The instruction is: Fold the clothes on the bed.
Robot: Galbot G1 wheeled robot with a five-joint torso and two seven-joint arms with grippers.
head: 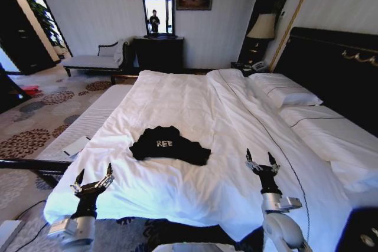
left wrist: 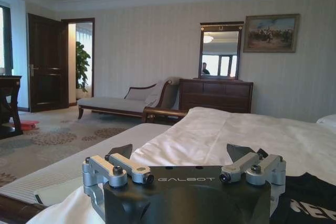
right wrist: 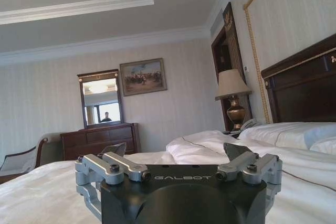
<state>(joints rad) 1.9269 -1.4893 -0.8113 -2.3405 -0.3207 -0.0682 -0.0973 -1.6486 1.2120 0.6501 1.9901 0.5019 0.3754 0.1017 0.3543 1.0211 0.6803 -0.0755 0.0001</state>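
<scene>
While the black T-shirt (head: 169, 145) lies crumpled on the bed (head: 195, 95), left gripper (head: 93, 178) and right gripper (head: 262, 160) hover nearby, fingers spread, empty.

Duvet (head: 195, 104) round shirt (head: 169, 146) clear.

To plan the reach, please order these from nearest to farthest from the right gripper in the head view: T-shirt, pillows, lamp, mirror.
From the right gripper:
1. T-shirt, to its left on the bed.
2. Pillows, ahead, by the headboard.
3. Lamp, beyond the pillows, in the corner.
4. Mirror, on the far wall, to the left.
</scene>
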